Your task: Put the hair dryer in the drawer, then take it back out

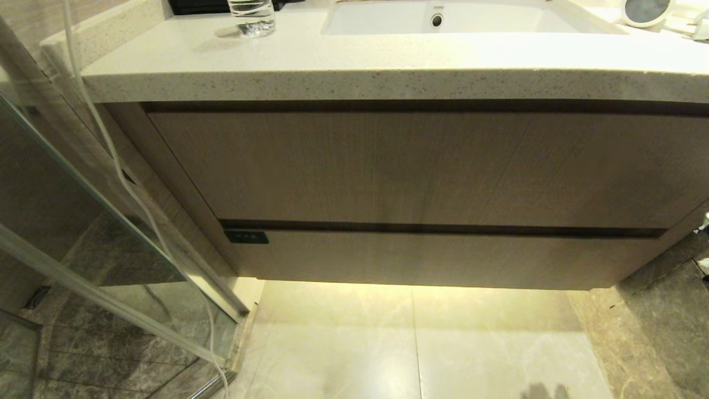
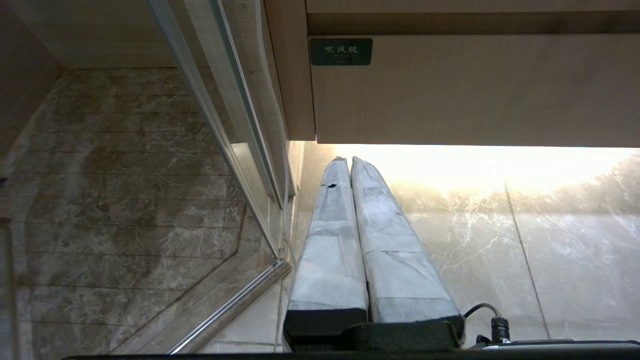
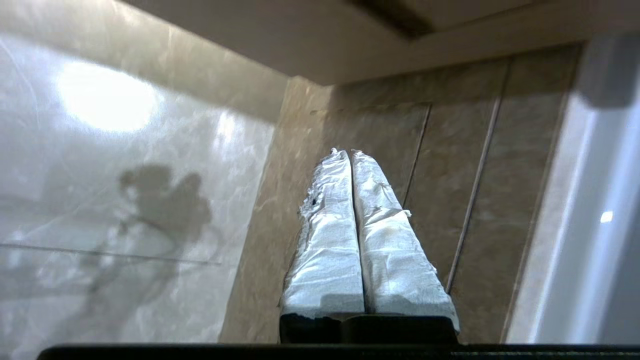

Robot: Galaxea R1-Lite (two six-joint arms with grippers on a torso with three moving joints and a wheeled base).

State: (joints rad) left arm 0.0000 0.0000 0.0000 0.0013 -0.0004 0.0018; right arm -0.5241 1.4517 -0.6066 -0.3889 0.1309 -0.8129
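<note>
Bathroom vanity, seen from my head cam: the drawer [image 1: 443,257] sits fully closed under the taller wood-grain front panel [image 1: 421,166], black tag [image 1: 246,237] at its front's left corner. The hair dryer [image 1: 648,11] rests on the countertop [image 1: 354,55] at far right, just beside the sink [image 1: 460,19], only its round grey grille end in frame. A glass [image 1: 252,16] stands at the counter's left, well apart from it. Only a sliver of my right arm shows in head view, at the right edge. My left gripper [image 2: 349,160] hangs low by the floor, w/ fingers pressed together, empty, below the drawer's tagged corner. My right gripper [image 3: 350,152] is also low over the floor tiles [image 3: 125,200], fingers together, holding nothing.
</note>
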